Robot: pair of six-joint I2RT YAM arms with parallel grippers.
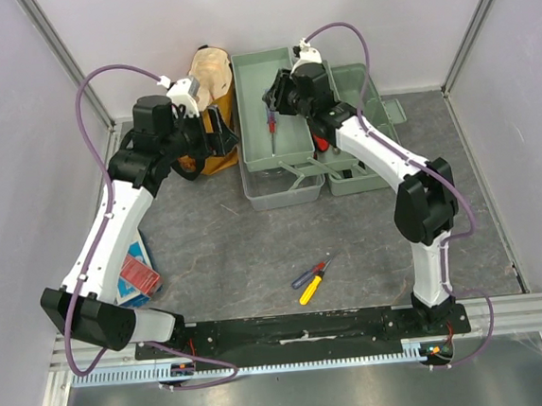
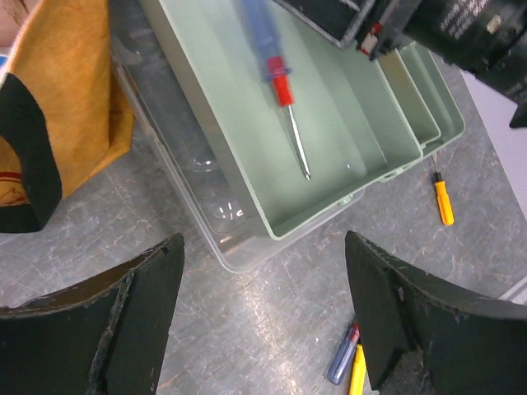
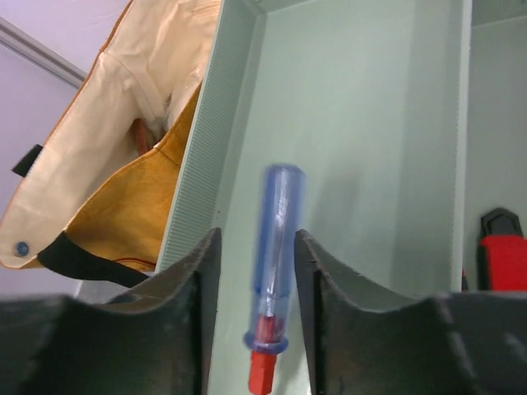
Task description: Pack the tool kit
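The pale grey-green toolbox (image 1: 258,81) stands open at the back, its trays folded out and its clear lid (image 1: 284,194) at the front. My right gripper (image 1: 276,103) hovers over the left tray (image 3: 362,123), open. A blue-handled screwdriver (image 3: 278,239) shows blurred between its fingers with a gap on each side. The same screwdriver (image 2: 284,86) is dropping into that tray (image 2: 346,156). My left gripper (image 2: 263,271) is open and empty above the table, beside the lid (image 2: 198,181). A blue and a yellow screwdriver (image 1: 313,277) lie on the table.
A mustard-yellow bag (image 1: 211,85) stands left of the toolbox, close to my left wrist. A red-blue booklet (image 1: 136,272) lies under the left arm. A small orange screwdriver (image 2: 444,200) rests on the table by the trays. A red-handled tool (image 3: 502,259) sits in the neighbouring compartment.
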